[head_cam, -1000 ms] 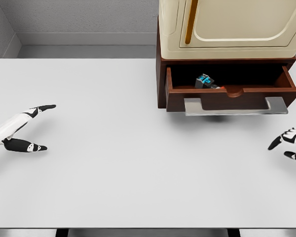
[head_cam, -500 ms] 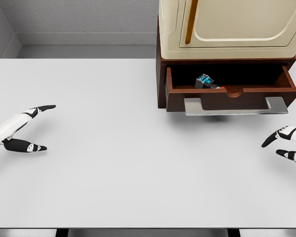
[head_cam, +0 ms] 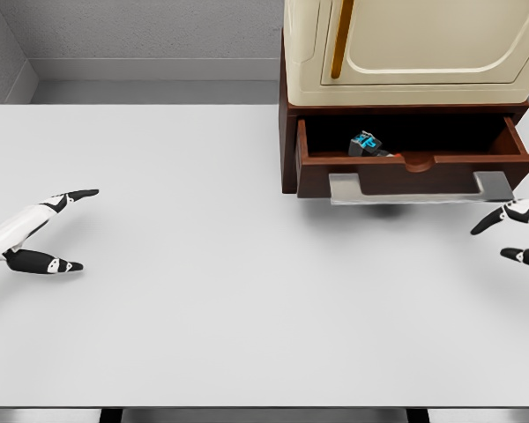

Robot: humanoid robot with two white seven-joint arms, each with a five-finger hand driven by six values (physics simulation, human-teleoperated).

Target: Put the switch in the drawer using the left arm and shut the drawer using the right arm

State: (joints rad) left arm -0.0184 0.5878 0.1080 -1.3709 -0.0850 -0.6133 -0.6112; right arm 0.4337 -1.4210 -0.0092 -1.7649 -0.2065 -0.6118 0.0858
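Observation:
The switch (head_cam: 368,144), a small black and blue block, lies inside the open brown drawer (head_cam: 414,164) under the cream cabinet. A grey bar handle (head_cam: 420,189) runs along the drawer's front. My right hand (head_cam: 508,236) hovers at the right edge, just below and to the right of the handle's right end, fingers spread and holding nothing. At the far left of the table my left hand (head_cam: 66,227) rests low over the surface, open and empty, well away from the drawer.
The cream cabinet (head_cam: 414,44) with its brown base stands at the back right of the white table (head_cam: 229,264). A grey wall runs behind the table.
My right hand has risen toward the drawer handle's right end. The left hand has barely shifted. The switch and drawer have not moved.

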